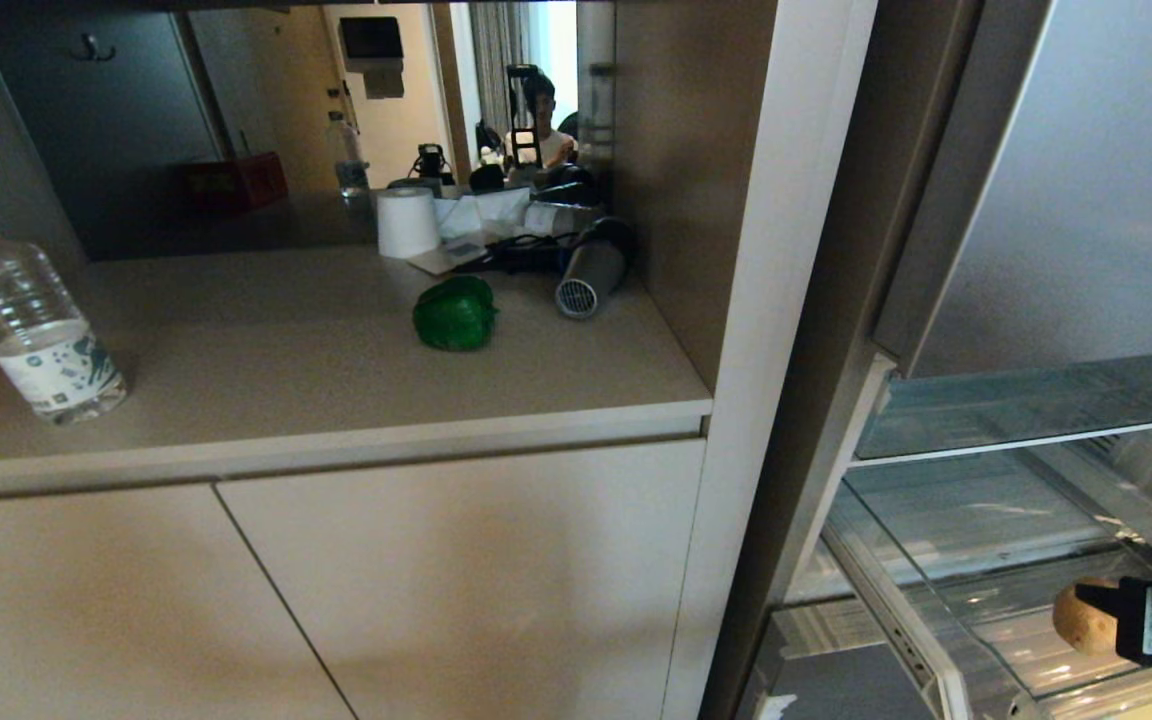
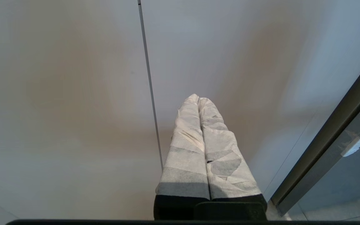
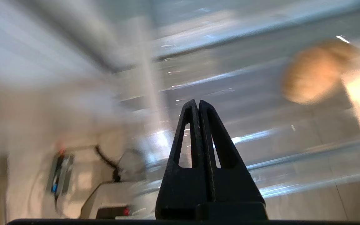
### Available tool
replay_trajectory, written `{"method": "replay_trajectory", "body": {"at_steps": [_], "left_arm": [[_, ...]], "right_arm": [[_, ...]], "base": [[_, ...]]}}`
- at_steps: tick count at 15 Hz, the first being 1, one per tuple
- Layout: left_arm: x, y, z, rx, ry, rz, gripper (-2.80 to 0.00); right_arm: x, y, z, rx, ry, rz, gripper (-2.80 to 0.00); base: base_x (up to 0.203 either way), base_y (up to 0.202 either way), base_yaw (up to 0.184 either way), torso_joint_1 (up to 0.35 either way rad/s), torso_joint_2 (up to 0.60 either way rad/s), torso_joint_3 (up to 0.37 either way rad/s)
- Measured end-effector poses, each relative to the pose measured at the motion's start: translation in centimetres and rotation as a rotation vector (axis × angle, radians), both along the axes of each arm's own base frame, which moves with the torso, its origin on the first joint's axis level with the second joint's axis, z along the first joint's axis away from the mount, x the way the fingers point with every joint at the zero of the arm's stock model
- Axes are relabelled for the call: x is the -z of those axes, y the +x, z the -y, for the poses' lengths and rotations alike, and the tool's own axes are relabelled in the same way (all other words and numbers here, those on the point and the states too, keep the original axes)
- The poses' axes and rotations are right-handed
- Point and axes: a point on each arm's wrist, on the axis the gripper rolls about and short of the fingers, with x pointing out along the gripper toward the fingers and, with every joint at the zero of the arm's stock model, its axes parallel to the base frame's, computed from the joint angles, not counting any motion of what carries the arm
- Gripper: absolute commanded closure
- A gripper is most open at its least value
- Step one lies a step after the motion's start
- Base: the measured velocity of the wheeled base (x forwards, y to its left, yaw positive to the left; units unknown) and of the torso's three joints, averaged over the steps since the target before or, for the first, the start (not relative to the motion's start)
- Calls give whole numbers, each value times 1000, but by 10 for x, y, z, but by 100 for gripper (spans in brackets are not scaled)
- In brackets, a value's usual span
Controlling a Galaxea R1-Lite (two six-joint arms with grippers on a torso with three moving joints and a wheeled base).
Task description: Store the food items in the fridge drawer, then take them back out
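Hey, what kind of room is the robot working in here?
Likely a home or apartment kitchen area: an open fridge with a clear drawer, a beige counter over cabinets, and a green pepper on it.

A water bottle on the surface carries a printed label, its markings too small to read.

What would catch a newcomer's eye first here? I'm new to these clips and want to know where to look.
Probably the bright green pepper alone on the beige counter, beside a grey hair dryer. Next, the tan potato low in the open fridge, in the clear drawer, with the right gripper shut and empty near it. A water bottle stands at the counter's left edge.
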Motion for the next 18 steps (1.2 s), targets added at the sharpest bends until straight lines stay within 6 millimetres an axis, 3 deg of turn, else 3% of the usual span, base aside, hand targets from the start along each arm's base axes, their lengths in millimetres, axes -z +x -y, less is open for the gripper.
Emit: {"method": "replay_trajectory", "body": {"at_steps": [6,10,18], "left_arm": [[0,0,0,0,0,0,0],[0,0,0,0,0,0,0],[0,0,0,0,0,0,0]], "right_arm": [[10,-30,-62,-411,53,-2,0],[13,-42,-68,-485,64,32,0],[17,-51,-66,-499,63,43,0]], "base": [[0,0,0,0,0,0],[0,0,0,22,-28,-21],[0,0,0,143,-319,-169]]}}
